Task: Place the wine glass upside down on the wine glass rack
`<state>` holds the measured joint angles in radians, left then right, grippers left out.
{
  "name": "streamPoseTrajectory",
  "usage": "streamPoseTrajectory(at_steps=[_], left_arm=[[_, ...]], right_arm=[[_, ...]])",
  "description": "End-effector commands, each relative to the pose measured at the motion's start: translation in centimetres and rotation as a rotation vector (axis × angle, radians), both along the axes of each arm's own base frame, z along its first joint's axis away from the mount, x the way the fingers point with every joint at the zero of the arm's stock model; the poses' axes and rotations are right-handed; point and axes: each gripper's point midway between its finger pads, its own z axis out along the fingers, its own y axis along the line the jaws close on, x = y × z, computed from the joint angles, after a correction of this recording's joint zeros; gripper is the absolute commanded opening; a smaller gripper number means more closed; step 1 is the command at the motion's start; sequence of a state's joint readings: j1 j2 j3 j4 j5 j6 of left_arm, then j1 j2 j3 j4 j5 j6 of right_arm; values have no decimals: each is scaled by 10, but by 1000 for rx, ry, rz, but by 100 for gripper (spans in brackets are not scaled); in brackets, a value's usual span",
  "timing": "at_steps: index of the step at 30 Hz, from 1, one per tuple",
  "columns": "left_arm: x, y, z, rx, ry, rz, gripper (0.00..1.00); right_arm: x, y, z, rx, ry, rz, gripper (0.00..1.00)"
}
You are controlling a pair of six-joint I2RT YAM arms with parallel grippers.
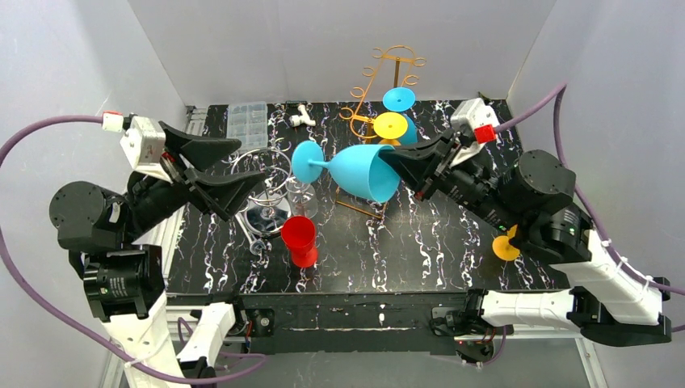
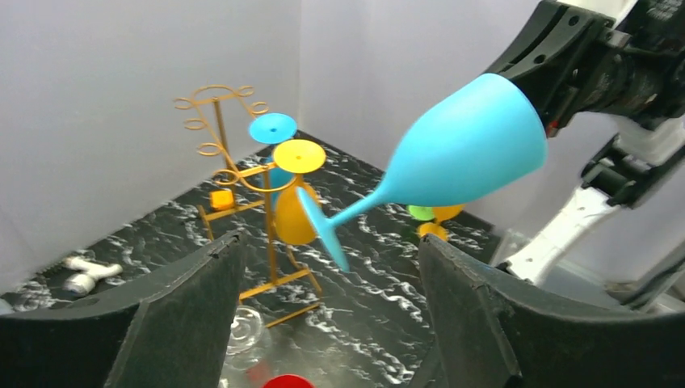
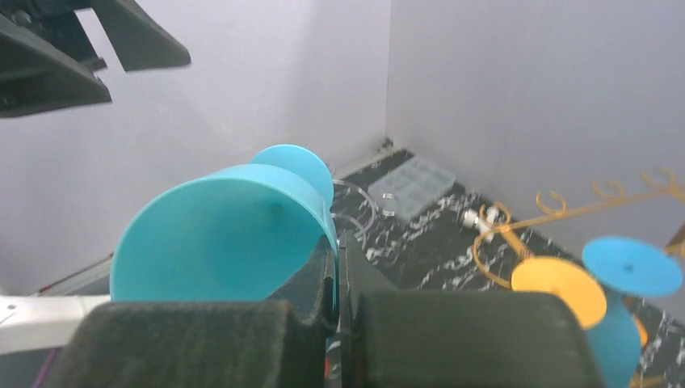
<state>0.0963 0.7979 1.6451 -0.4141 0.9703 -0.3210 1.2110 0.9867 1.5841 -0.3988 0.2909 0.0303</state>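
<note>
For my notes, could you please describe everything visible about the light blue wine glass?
The light blue wine glass looks like opaque matte plastic, with a wide bowl, thin stem and round foot. It seems intact and empty. It is held roughly sideways in the air above the table, foot pointing away from the gripper. Only the right gripper touches it, pinching the bowl's rim.

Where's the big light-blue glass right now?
Top view, centre: the light-blue glass hangs sideways in mid-air, rim pinched by the right gripper, in front of the gold rack.
</note>
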Motion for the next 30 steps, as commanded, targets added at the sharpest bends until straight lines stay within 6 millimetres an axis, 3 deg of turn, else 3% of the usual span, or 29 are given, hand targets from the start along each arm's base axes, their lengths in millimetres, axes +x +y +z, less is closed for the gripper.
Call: streamPoseTrajectory(at_steps=[1,3,6,9,17,23,26,28,30], left_arm=[[6,-9,-2,-104,189,-104,68],[15,-9,-10,-134,260,-111,62],[25,-8,-15,-158,303,-107,75],[37,-7,-17,-182,342,-97,76],[54,-3,-40,-162,425,-77,62],[68,-1,-50,-177,479,-61,38],[67,-2,-48,-165,462,-67,33],[66,-2,-47,-149,441,-69,11],[65,-2,-46,-132,419,-67,2]], right_arm=[[7,16,50,117,-182,-3,1],[8,25,55,134,-200,9,1],[8,35,60,152,-209,25,1],[10,38,64,168,-218,23,1],[15,39,65,160,-244,-7,1],[18,49,57,146,-234,1,1],[18,55,57,165,-229,12,1],[17,57,57,177,-225,20,3],[15,60,56,187,-219,36,4]])
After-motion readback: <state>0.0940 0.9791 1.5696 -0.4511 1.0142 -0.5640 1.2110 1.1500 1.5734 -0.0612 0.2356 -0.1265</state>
